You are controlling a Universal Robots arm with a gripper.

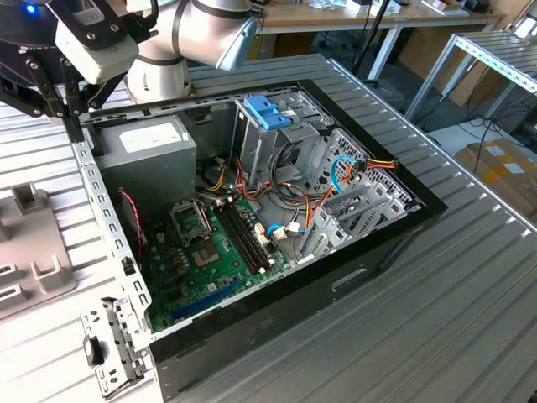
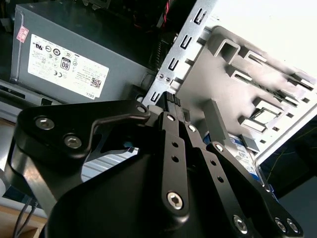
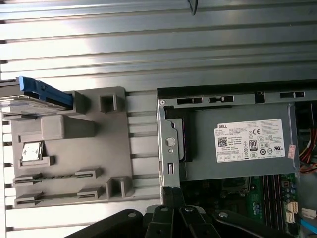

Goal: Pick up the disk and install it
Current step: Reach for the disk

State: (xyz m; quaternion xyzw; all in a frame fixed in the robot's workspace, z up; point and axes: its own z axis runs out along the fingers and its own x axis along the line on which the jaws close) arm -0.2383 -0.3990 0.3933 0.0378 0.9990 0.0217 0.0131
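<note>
While the gripper point(image 1: 74, 126) hangs at the upper left of the exterior view, above the rear corner of the open computer case point(image 1: 277, 312), we see its jaws drawn together with nothing held between them. In the second wrist view the black fingertips point(image 2: 171, 100) meet just over the perforated metal edge of the case.

Just beside that corner, inside the case, we find the grey power supply point(image 1: 143, 147) with its white label. Below it in the exterior view lies the green motherboard point(image 1: 210, 260). Toward the upper middle of that frame a light-blue bracket point(image 1: 267, 112) sits on top of the drive cage, with bundles of coloured cables point(image 1: 336, 172) running to its right.

Outside the case, at the left edge of the exterior view, a grey fixture plate point(image 1: 25, 243) rests on the ribbed metal table point(image 1: 419, 336). In the first wrist view we find the disk point(image 3: 34, 96) resting on that plate at the corner far from the case, with its bright blue side rail facing the camera. It lies well apart from the gripper and outside the case, so it is neither picked up nor installed
</note>
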